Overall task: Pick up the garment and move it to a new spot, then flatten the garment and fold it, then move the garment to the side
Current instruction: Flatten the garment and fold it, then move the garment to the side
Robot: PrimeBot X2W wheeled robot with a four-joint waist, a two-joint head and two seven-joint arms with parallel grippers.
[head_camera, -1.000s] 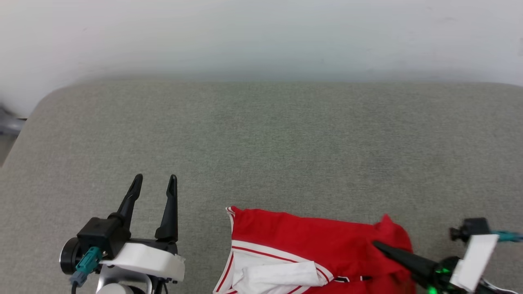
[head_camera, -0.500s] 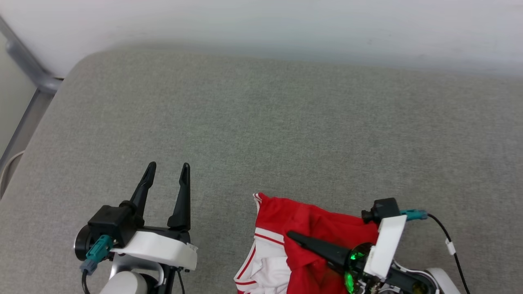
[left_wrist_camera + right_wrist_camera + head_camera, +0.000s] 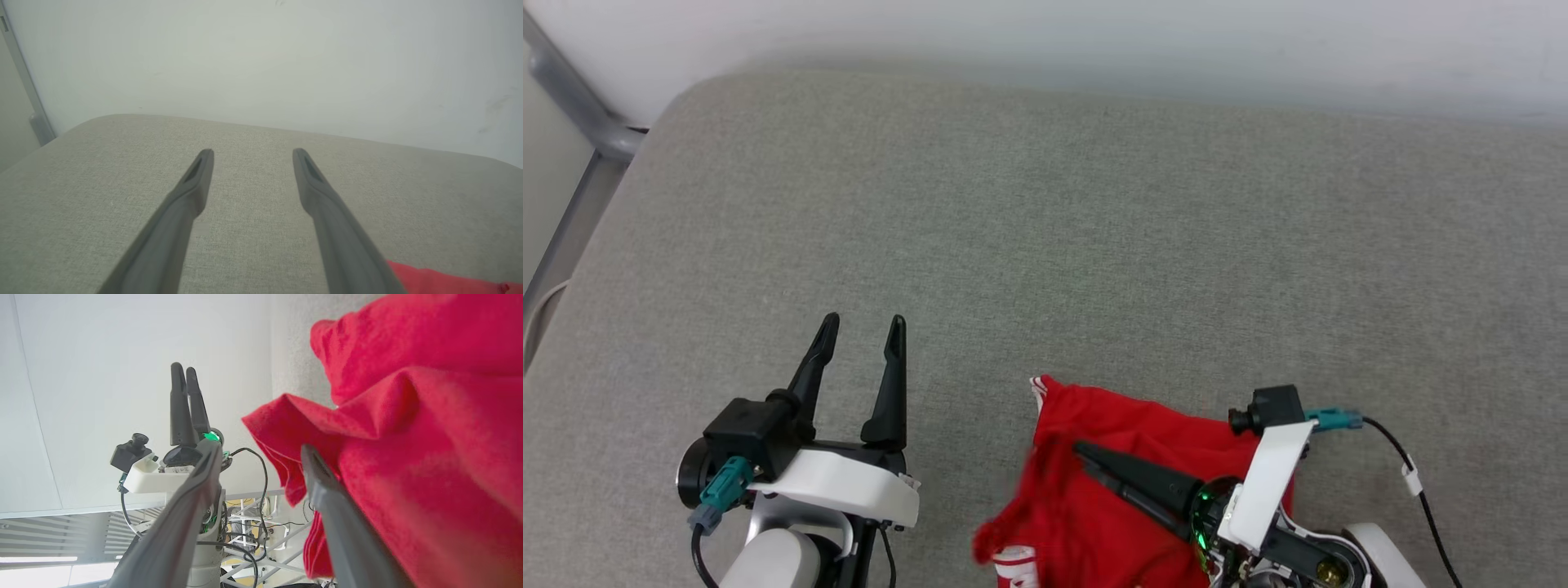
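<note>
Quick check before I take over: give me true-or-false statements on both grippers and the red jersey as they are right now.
1. The left gripper is open with nothing between its fingers. True.
2. The garment lies spread flat. False: it is partly folded, with one side just being laid over the rest, on the grey cushion.
3. In the head view, the right gripper points across the garment's red cloth. True.
4. The left gripper touches the garment. False: it is apart from it, over bare cushion.
5. The right gripper is pinched shut. False: the right wrist view shows its jaws apart.

Grey fabric cushion (image 3: 1045,245) against pale wall (image 3: 1045,33)
</note>
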